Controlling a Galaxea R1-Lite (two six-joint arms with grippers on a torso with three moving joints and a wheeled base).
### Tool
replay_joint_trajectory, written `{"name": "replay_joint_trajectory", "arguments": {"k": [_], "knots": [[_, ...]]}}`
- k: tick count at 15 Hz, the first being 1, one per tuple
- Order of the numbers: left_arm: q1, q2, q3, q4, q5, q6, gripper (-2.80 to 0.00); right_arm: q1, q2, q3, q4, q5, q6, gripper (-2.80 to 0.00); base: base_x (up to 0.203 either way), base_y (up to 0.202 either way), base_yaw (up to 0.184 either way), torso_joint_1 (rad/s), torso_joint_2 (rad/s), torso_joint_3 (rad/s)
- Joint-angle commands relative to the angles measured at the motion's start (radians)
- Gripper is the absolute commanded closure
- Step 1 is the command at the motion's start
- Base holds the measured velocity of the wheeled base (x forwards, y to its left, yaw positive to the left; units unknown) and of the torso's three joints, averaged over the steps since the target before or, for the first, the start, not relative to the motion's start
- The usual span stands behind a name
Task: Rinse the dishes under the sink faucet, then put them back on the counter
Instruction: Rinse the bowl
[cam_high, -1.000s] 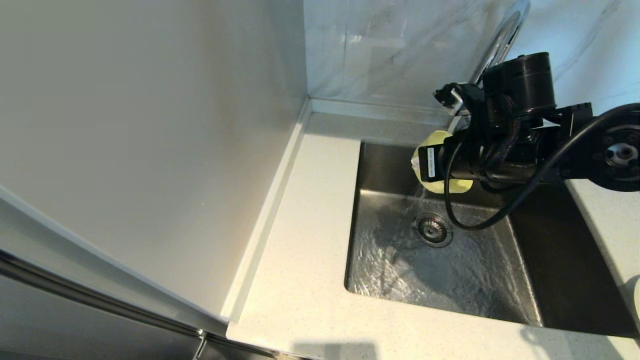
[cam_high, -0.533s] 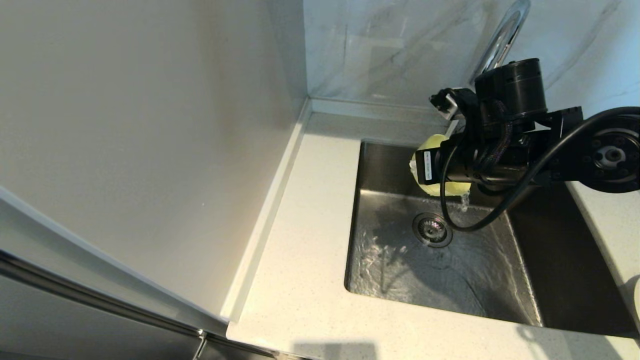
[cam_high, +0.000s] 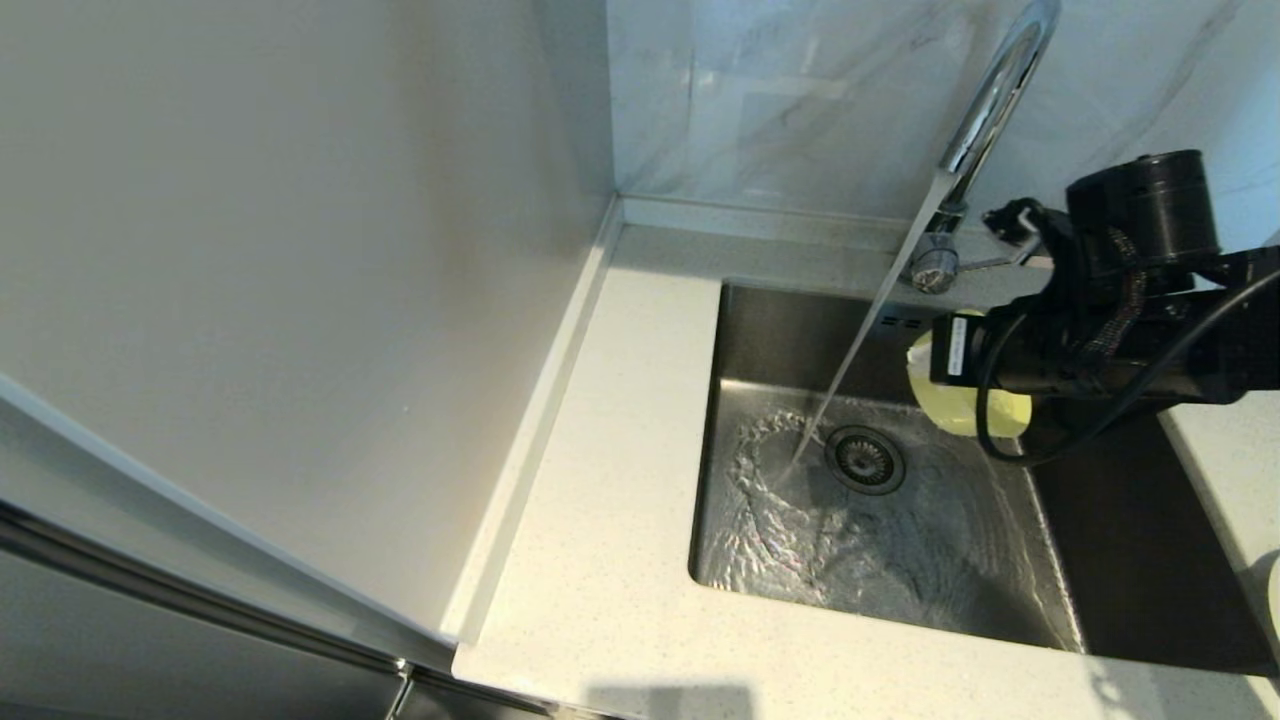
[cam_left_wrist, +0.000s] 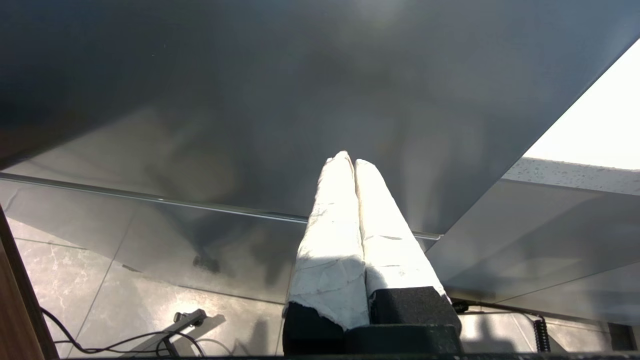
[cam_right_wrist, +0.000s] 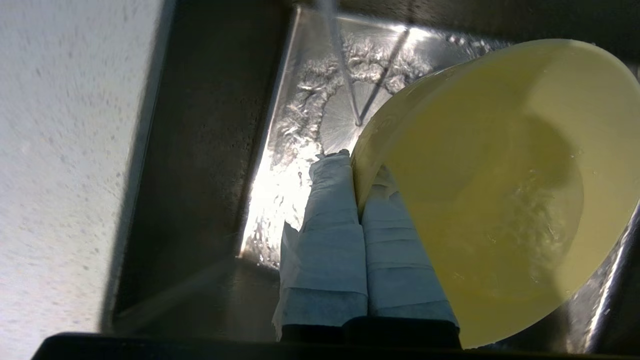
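Pinching the rim of the pale-yellow bowl, the right end effector holds it tilted over the sink (droplets inside). Faucet water hits the basin left of it; the left end effector is clenched, empty.

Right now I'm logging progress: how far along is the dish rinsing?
In hand: the right gripper pinches the rim of the small pale-yellow bowl, wet inside, over the square steel sink, beside the stream from the chrome gooseneck faucet, not under it. Left to do: set it on the off-white speckled counter. No plate or chopsticks show, so their state is unknown. The left gripper is parked off the counter.
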Motion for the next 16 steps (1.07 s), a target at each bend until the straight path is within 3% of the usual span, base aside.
{"name": "replay_joint_trajectory", "arguments": {"k": [1,6,9,13,16], "knots": [[0.0,0.0,0.0,0.0,0.0,0.0,0.0,-0.073,-0.065,0.026,0.001,0.069,0.083,0.0,0.0,0.0,0.0,0.0,0.0,0.0],[0.0,0.0,0.0,0.0,0.002,0.0,0.0,-0.217,-0.098,-0.046,-0.006,0.404,0.5,0.0,0.0,0.0,0.0,0.0,0.0,0.0],[0.0,0.0,0.0,0.0,0.0,0.0,0.0,-0.4,-0.092,-0.078,-0.054,0.659,0.716,0.0,0.0,0.0,0.0,0.0,0.0,0.0],[0.0,0.0,0.0,0.0,0.0,0.0,0.0,-0.651,-0.077,-0.054,-0.271,0.947,1.031,0.0,0.0,0.0,0.0,0.0,0.0,0.0],[0.0,0.0,0.0,0.0,0.0,0.0,0.0,-0.744,-0.089,-0.041,-0.487,1.089,1.324,0.0,0.0,0.0,0.0,0.0,0.0,0.0]]}}
